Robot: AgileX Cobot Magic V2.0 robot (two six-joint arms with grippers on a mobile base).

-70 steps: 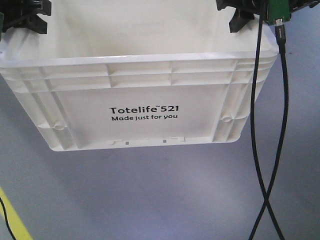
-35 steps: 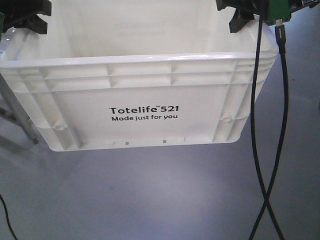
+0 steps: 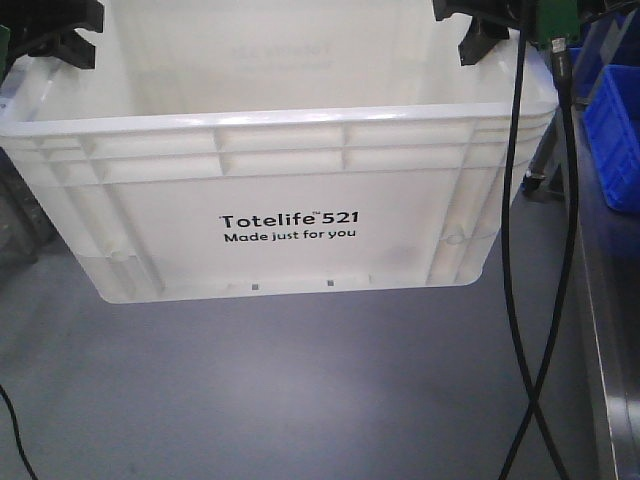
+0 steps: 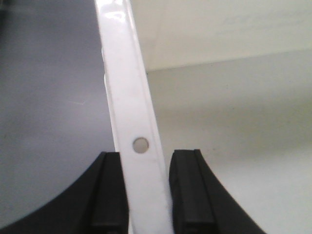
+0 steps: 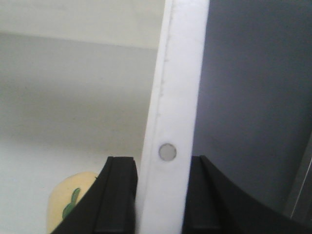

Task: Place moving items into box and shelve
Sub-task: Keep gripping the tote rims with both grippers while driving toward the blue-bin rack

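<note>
Since the box (image 3: 290,200) hangs clear of the grey floor (image 3: 300,400) with both side rims pinched, the loading stage reads as done, or nearly so, and the shelving stage as not yet done.

1. Box: white ribbed crate with black print "Totelife 521 Made just for you" on the near wall. It fills the upper and middle of the front view and is roughly level.

2. Contents: one yellow item (image 5: 73,200) with a green mark, at the lower left of the right wrist view. It lies on the box's inner bottom, just beside the right wall. The mauve-pink item shows in no view. The near wall hides the bottom of the box from the front, so whether it is inside cannot be told.

3. Left gripper (image 4: 146,195): at the lower centre of the left wrist view. One black pad sits inside the left rim and one outside, both touching it, so it is clamped on the box.

4. Right gripper (image 5: 163,195): at the lower centre of the right wrist view. Its pads are pressed to either face of the right rim, just below a small round hole, likewise gripping the box.

5. Surroundings: blue bins (image 3: 615,130) sit at the right edge of the front view. A grey metal ledge (image 3: 610,330) runs down the lower right and is possibly shelving. Black cables (image 3: 515,250) cross in front of the box's right end.

6. Outstanding, as judged: bring the box to a shelf, set it down level, and loosen both grips.
</note>
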